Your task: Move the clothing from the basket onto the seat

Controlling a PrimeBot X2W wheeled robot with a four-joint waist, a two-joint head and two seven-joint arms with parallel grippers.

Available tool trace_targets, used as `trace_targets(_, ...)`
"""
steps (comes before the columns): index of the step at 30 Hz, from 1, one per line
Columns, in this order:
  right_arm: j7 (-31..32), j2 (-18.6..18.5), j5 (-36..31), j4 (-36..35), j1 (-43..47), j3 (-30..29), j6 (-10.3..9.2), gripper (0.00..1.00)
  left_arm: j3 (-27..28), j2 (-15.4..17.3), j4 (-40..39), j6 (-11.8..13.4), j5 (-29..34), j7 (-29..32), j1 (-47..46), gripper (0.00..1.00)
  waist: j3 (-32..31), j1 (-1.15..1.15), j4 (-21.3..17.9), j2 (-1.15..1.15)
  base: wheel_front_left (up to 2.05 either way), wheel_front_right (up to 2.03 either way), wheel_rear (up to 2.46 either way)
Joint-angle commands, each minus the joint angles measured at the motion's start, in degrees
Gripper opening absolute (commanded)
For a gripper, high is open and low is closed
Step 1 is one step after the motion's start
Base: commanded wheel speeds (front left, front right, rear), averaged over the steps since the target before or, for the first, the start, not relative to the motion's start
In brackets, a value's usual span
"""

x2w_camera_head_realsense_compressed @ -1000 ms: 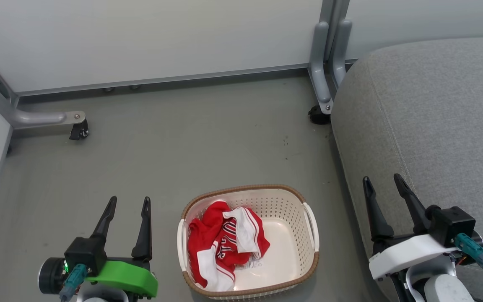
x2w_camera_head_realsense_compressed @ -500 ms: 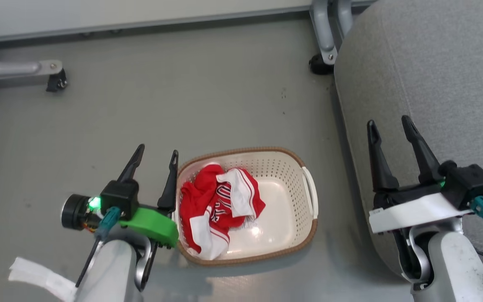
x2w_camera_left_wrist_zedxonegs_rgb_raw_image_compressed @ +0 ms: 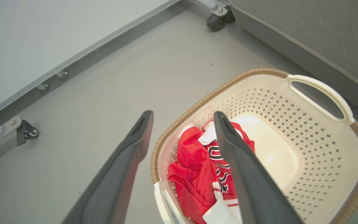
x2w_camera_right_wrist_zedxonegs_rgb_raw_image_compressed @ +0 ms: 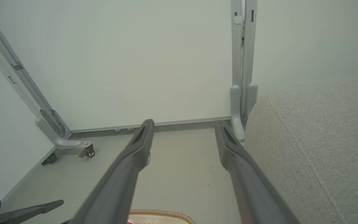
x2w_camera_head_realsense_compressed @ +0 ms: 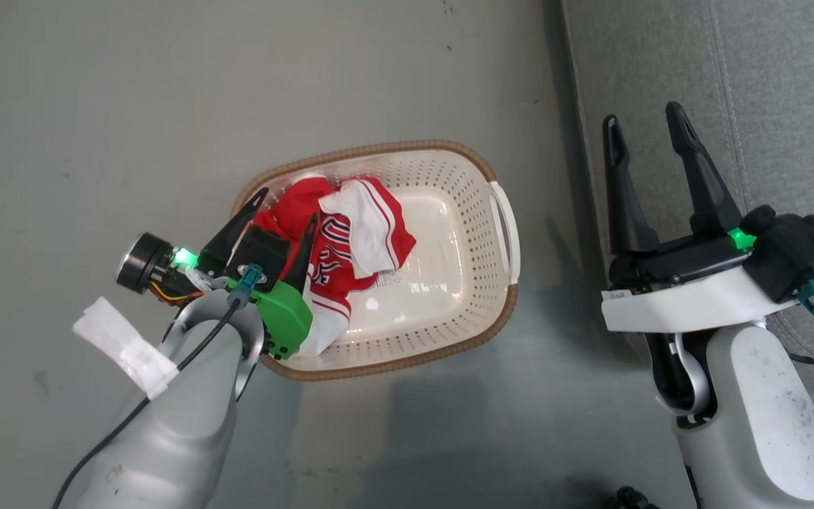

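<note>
Red and white cloth, the clothing [x2w_camera_head_realsense_compressed: 340,240] lies crumpled at the left end of the basket [x2w_camera_head_realsense_compressed: 449,166], heaped against that wall, and the right half of the bottom is bare. It looks light, limp and not at all fragile. I'd expect it to sag and trail when lifted, and a pinch on a single thin layer might slip. The raised red bunch near the basket's left rim seems the best place to grab, since several folds would come up together.

The left gripper [x2w_camera_head_realsense_compressed: 289,204] hangs over that end with its fingers spread and nothing between them. I can't tell whether they touch the cloth. The right gripper [x2w_camera_head_realsense_compressed: 644,114] is also spread and empty, at the near edge of the seat [x2w_camera_head_realsense_compressed: 788,78].

Half a second ago the left gripper was beside the basket's left rim, over the floor [x2w_camera_head_realsense_compressed: 131,106]. Now it is above the jersey. The head camera has also tipped down, so the whole view has shifted. The clothing itself looks unmoved in the basket.
</note>
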Motion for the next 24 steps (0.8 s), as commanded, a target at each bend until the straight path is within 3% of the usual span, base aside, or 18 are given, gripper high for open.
trace_targets(1, -0.6, -0.1, 0.3, 0.2, -1.4, 0.1, 0.00, 1.00, -0.8, 0.8, 2.0, -0.1, 1.0, 0.1, -2.6, 1.00, 8.0, -0.01, -4.1, 0.00, 0.00, 0.00, 0.00)
trace_targets(13, -2.2, -0.1, 2.6, 1.7, -4.4, 1.2, 0.00, 1.00, -6.4, 2.2, 18.9, 0.4, 6.5, 3.2, -15.5, 1.00, 16.3, -0.01, -6.6, 0.00, 0.00, 0.00, 0.00)
trace_targets(24, -2.5, -0.1, 4.7, 2.2, -6.1, 2.5, 0.00, 1.00, -7.7, 4.4, 25.4, 2.8, 6.9, 7.7, -20.6, 1.00, 19.6, -0.01, -7.8, 0.00, 0.00, 0.00, 0.00)
